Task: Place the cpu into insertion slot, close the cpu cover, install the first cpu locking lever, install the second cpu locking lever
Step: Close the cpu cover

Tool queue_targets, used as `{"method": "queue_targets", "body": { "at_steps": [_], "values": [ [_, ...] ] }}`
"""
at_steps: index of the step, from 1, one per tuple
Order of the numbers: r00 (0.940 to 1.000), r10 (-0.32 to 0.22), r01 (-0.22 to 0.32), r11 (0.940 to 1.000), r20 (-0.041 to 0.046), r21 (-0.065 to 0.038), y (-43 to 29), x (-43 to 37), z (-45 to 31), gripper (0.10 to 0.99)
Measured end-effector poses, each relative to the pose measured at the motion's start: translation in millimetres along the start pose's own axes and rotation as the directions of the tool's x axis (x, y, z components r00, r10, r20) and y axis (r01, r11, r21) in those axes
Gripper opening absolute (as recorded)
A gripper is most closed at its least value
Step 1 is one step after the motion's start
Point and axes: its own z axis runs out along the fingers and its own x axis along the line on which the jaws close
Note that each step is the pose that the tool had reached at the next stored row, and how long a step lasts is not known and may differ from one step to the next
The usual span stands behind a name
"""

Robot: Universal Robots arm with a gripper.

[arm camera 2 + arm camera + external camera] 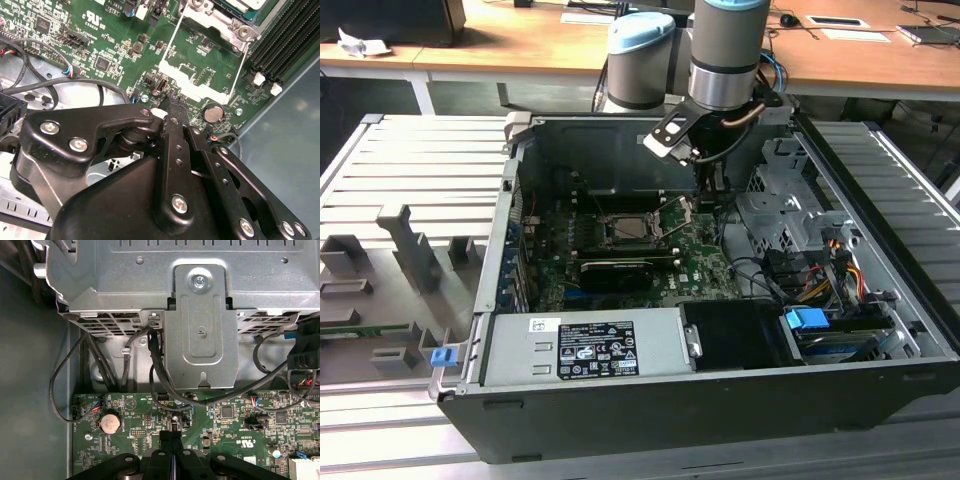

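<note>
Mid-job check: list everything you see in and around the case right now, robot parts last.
table: one, grey, slatted, under the case
computer case: one, dark grey, open
circuit board: one, green, case floor
insertion slot: one, black with silver rim, mid-board
power supply: one, grey, case's near edge
coin battery: one, silver, on the board
connector: one, blue, exterior view's right
cables: several, black, over the board's edge
arm: one, grey, above the case
claw: one, black, shut, just above the board
</note>
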Motion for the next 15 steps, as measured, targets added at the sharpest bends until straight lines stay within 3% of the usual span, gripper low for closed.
{"method": "queue_targets", "body": {
  "at_steps": [15],
  "values": [
    [1.0000, 0.000, 0.000, 1.0000, 0.0000, 0.000, -5.6, -0.1, -0.3, 0.106]
  ]
}}
